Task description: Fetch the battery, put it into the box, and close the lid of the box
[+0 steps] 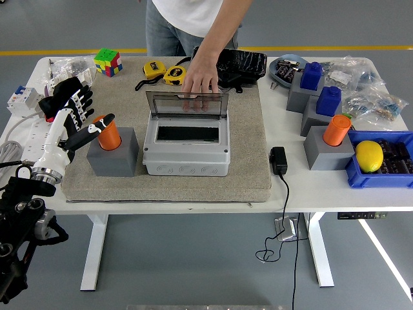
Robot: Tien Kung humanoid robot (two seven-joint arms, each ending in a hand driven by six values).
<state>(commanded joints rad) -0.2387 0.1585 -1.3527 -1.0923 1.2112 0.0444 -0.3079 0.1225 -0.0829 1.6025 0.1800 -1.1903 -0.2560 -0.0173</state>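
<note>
Now the left hand is reaching with fingers spread apart, thumb touching the orange battery, which is standing upright in its grey holder just right of the fingers; a person's hand is pressing the open box lid

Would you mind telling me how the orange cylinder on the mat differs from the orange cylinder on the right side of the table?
The orange cylinder on the mat has the robot's left hand open right beside it, thumb at its top; the orange cylinder on the right has no hand near. The first's grey block sits on the beige mat; the second's grey block sits on the bare white table, next to a blue bin. Both stand upright in grey blocks.
</note>
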